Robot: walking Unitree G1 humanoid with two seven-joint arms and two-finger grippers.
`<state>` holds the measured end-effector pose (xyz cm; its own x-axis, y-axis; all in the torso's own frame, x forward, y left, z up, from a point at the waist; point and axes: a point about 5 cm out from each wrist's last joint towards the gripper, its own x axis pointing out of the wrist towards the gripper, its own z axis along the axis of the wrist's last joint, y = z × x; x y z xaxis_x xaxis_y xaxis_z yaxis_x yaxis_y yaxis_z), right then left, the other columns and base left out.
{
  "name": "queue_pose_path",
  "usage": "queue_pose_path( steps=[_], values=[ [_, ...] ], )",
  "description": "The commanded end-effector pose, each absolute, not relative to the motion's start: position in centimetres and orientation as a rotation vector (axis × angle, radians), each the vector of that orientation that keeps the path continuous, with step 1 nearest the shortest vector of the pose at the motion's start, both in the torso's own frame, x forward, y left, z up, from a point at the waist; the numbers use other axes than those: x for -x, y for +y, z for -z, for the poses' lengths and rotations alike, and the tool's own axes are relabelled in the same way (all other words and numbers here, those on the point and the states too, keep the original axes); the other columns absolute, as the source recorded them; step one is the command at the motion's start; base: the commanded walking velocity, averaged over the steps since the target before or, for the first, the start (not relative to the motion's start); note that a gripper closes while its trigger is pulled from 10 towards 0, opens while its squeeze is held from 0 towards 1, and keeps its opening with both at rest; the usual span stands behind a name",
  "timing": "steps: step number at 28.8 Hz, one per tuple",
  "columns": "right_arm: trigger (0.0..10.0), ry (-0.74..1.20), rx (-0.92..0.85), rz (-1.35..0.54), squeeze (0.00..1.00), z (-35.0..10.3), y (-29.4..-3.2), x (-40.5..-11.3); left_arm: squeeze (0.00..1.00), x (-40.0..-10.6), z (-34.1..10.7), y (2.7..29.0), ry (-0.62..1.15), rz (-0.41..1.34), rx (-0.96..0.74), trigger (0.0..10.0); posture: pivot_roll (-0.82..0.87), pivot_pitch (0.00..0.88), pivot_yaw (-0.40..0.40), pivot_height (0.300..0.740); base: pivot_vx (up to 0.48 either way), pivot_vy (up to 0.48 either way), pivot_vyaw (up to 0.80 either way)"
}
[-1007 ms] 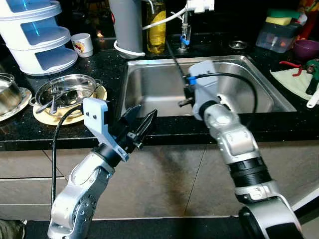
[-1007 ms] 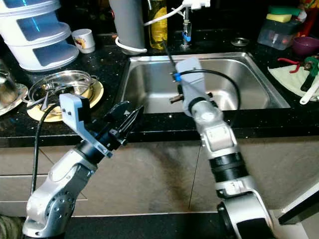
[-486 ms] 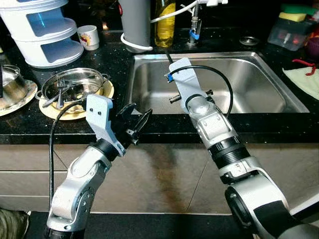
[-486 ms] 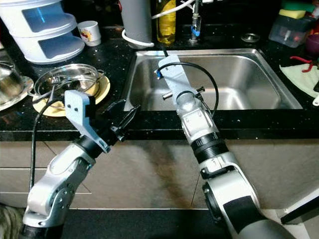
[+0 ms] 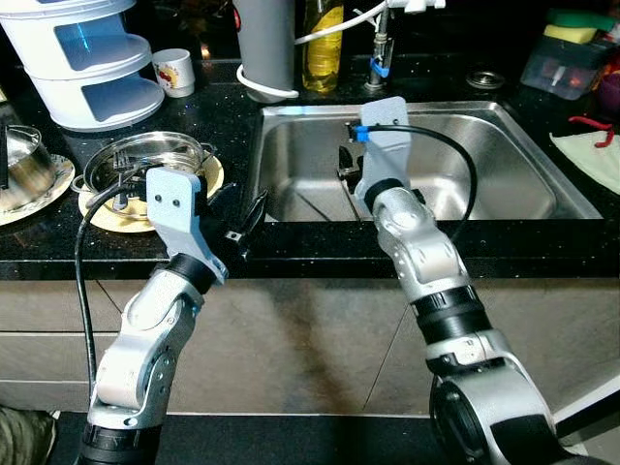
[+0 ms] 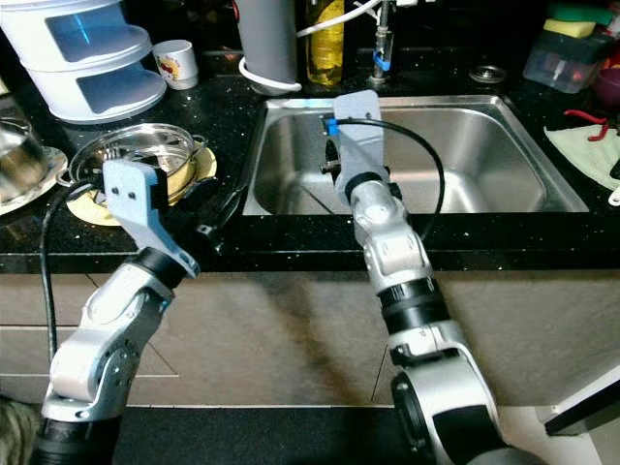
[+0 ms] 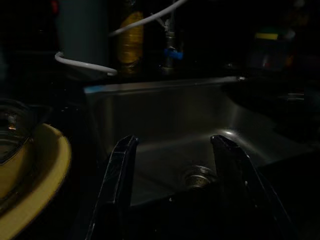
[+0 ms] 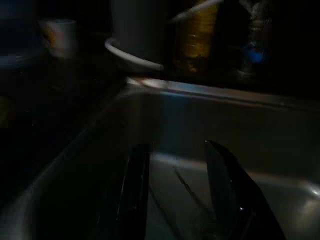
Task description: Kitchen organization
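Sink (image 5: 504, 184): stainless basin set in a black speckled counter (image 5: 320, 247); thin dark utensils (image 5: 310, 208) lie on its floor near the front wall, too slim to identify
Right gripper (image 8: 175, 195): reaches over the sink's front edge into the basin; its two black fingers stand spread apart with nothing between them, above the utensils
Left gripper (image 7: 175, 170): at the counter's front edge, just left of the sink; fingers spread wide and empty, pointing toward the basin and its drain (image 7: 198, 176)
Steel pot (image 5: 145, 167): on a yellow plate (image 5: 102, 208) left of the sink, utensils inside
Back of counter: grey cylinder (image 5: 263, 44); yellow bottle (image 5: 323, 44); tap (image 5: 380, 39); small mug (image 5: 173, 73)
Far left: stacked white and blue containers (image 5: 87, 58)
Far right: clear box with sponge (image 5: 567, 58); pale cloth (image 5: 591, 160)
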<state>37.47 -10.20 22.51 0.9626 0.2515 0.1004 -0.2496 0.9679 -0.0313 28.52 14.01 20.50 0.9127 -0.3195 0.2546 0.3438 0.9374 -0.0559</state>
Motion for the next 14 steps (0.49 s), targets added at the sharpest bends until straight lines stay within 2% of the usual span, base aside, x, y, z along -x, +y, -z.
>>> queue_pose_path(
  steps=[1, 2, 3, 7, 12, 14],
  values=[
    [10.0, -0.162, -0.086, -0.361, 0.0, -23.2, -10.2, -36.6, 0.0, -29.2, -20.7, 15.4, -0.252, 0.258, 0.046, 10.0, 0.05, 0.0, 0.017, 0.74, 0.0, 0.0, 0.0],
    [10.0, -0.162, -0.086, -0.361, 0.0, -23.2, -10.2, -36.6, 0.0, -29.2, -20.7, 15.4, -0.252, 0.258, 0.046, 10.0, 0.05, 0.0, 0.017, 0.74, 0.0, 0.0, 0.0],
    [10.0, -0.19, -0.116, -0.402, 0.0, -23.6, -10.2, -36.2, 0.0, -29.4, -20.8, 15.8, -0.257, 0.231, 0.03, 10.0, 0.05, 0.0, 0.017, 0.74, 0.0, 0.0, 0.79],
    [10.0, -0.232, -0.06, -0.487, 0.0, -23.2, -8.1, -35.1, 0.0, -29.6, -20.6, 18.2, -0.28, 0.146, 0.003, 10.0, 0.05, 0.0, 0.019, 0.74, 0.0, 0.0, 0.79],
    [10.0, -0.253, -0.088, -0.508, 0.0, -23.3, -7.6, -34.8, 0.0, -29.5, -20.5, 18.6, -0.303, 0.165, -0.037, 10.0, 0.04, 0.0, 0.013, 0.74, 0.0, 0.0, 0.79],
    [10.0, -0.266, -0.13, -0.521, 0.0, -23.6, -7.8, -34.7, 0.0, -29.4, -20.5, 18.0, -0.315, 0.206, -0.09, 10.0, 0.04, 0.0, 0.01, 0.74, 0.0, 0.0, 0.0]
  ],
)
